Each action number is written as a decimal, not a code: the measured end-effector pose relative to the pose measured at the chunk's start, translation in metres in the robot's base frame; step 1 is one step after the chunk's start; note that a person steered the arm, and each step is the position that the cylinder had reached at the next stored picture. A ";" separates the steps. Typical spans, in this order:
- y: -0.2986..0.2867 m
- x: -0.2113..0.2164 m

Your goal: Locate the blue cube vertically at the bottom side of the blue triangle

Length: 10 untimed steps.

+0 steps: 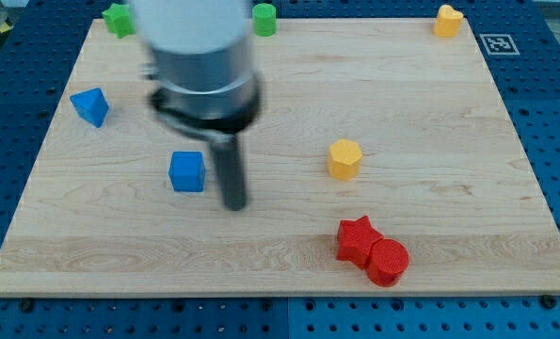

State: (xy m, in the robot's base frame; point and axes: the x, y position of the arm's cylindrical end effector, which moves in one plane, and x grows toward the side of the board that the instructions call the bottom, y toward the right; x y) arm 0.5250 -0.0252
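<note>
Plainly, the blue cube [187, 172] sits in the left-centre of the frame on the wooden tabletop [289, 94], resting flat and square-on, and it looks like a small, rigid, light block, the sort that should slide readily over smooth wood and might spin if nudged off-centre. The tool here is a bare rod with nothing to open or close and nothing held; my tip [234, 204] stands just beside the cube, off its right-hand face and slightly lower in the frame, close but apparently not touching. The blue triangle [90, 106] lies toward the upper left, well apart from the cube, so the cube needs to travel leftward to end up directly beneath it. I judge the best contact is the middle of the cube's right face, pressed squarely so it goes straight rather than rotating. Farther out, a yellow hexagonal block [344, 159] sits right of centre, a red star [357, 239] and red cylinder [389, 262] touch at lower right, two green blocks [120, 20] [264, 18] and a yellow block [448, 20] line the top edge.
</note>
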 end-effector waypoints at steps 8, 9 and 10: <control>-0.196 -0.055; -0.193 -0.040; -0.199 -0.028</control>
State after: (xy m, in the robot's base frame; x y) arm 0.4965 -0.2242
